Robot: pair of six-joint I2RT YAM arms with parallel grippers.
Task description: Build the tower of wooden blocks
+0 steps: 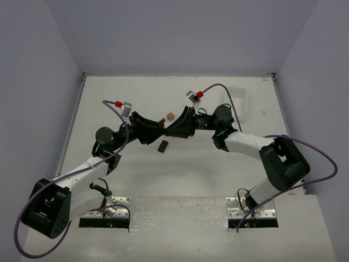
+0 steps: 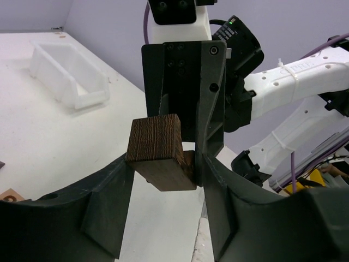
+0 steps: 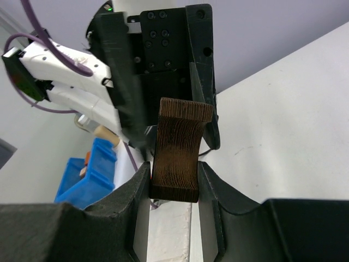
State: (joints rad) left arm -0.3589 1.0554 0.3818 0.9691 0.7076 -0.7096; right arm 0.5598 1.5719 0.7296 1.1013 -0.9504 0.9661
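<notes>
**Two grippers nose to nose over mid-table, one dark block between them**

Out on the left, the left arm (image 1: 82,169) reaches up and in toward the centre of the table (image 1: 109,98). At its tip the left gripper (image 2: 166,180) has its jaws less than half open, one thick black finger on each side of the action. Whether the left-hand finger touches anything, its own camera leaves unclear.

Right in the middle is a dark block (image 2: 161,153) with strong wood grain, lifted off the table and tilted. It sits inside the spread of the left gripper's jaws, and the other gripper's fingers come in around it from the far side.

Below the meeting point, two more pieces lie on the table. A loose dark block (image 1: 163,146) sits just on the near side of the grippers, and a tan block (image 1: 170,116) just on the far side. Both lie flat and neither is stacked.

Moving right, the right gripper (image 3: 174,174) is closed narrow on the dark block, with a finger pad pressed to each long side. The wrist camera shows the block standing up out of the grip, its top end reaching toward the left gripper's body. Behind it the right arm (image 1: 256,147) bends back to its base.

Far right on the table, well away from the blocks, lies a white tray (image 1: 238,99). A blue bin (image 3: 90,174) shows off the table's edge in the right wrist view.
</notes>
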